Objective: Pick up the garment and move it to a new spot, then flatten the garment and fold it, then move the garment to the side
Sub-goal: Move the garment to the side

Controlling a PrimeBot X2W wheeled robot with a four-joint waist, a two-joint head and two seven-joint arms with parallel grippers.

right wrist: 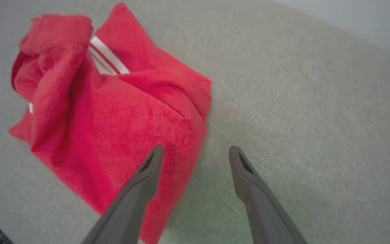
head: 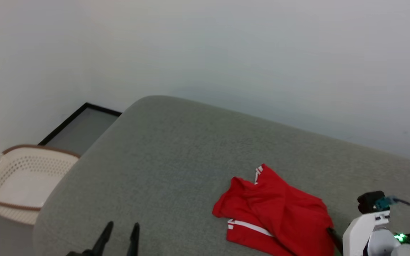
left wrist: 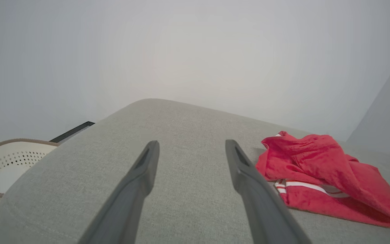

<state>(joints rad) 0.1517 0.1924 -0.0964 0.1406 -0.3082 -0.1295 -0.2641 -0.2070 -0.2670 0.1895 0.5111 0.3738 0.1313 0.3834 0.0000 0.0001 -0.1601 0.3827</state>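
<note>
Your left gripper [left wrist: 191, 144] spread and empty, your right gripper [right wrist: 196, 149] likewise spread, at edge of crumpled red shirt [right wrist: 113, 118], grey cushion [head: 176, 153] beneath.

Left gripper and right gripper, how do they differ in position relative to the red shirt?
The left gripper hovers over the bare grey fabric-covered surface, apart from the crumpled bright red fabric shirt; the right gripper is at that shirt's edge, one of its dark fingers crossing the red cloth in its wrist view. The left gripper points low along the surface; the right gripper looks down on it. Both stand open, holding nothing.
</note>
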